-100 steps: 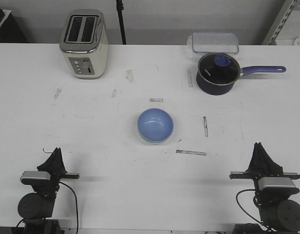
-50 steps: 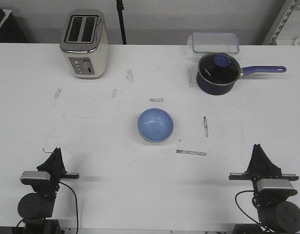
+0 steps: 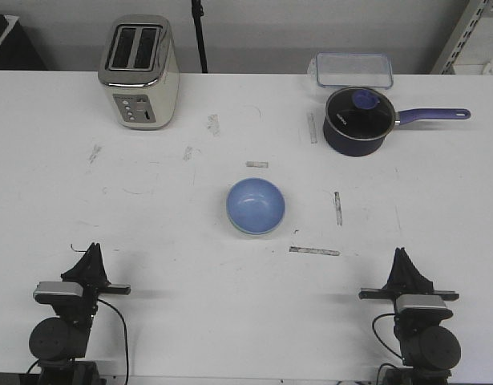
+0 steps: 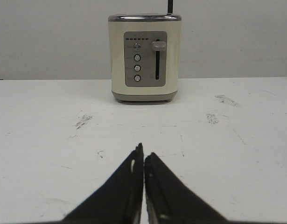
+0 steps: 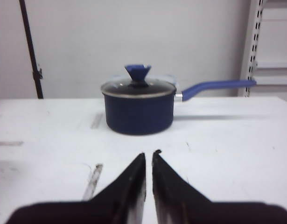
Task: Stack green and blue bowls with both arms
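In the front view the blue bowl (image 3: 256,204) sits in the middle of the table, nested inside the green bowl (image 3: 244,231). Only a thin pale rim of the green one shows along the near edge. Neither bowl appears in the wrist views. My left gripper (image 3: 91,252) hovers at the near left edge, shut and empty, pointing at the toaster; its tips (image 4: 143,151) touch. My right gripper (image 3: 401,257) is moving at the near right edge, shut with nothing in it, its tips (image 5: 149,154) a sliver apart. Both are far from the bowls.
A cream toaster (image 3: 139,72) (image 4: 144,58) stands at the back left. A dark saucepan with a purple handle (image 3: 357,120) (image 5: 138,108) and a clear lidded box (image 3: 353,70) stand at the back right. Tape strips (image 3: 314,251) and scuffs mark the table.
My right arm has shifted to the left and a little toward the near edge. The left arm and the bowls have not moved.
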Controlling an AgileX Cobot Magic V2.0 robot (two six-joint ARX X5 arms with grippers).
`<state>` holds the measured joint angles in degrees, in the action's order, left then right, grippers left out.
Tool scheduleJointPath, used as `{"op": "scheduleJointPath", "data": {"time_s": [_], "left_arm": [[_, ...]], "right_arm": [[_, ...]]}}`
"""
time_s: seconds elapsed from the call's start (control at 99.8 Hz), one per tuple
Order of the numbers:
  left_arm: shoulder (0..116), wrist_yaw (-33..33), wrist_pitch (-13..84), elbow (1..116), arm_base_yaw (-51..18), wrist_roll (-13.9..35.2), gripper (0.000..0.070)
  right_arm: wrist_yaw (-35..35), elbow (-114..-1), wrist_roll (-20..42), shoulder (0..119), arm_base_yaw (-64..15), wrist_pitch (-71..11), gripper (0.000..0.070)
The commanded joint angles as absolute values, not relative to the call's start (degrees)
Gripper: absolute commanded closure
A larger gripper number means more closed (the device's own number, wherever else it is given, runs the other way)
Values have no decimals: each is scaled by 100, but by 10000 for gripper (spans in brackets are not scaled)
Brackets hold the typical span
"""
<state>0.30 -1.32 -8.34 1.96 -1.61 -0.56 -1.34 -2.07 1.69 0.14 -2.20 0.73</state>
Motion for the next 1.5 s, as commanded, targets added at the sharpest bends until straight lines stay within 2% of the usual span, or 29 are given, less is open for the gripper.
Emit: {"op": "scheduleJointPath", "data": {"time_s": [0.0,0.13,1.493], "left_arm": [[19,-130,-906,69,-152,-104,699],[19,-128,-906,67,-152,-104,699],[19,-130,-906,69,-152,-104,698]], "right_arm": [[-150,-64,150,8,-268,272,685],[-154,-71,141,8,-305,86,685],[-152,-71,143,8,-305,95,685]]}}
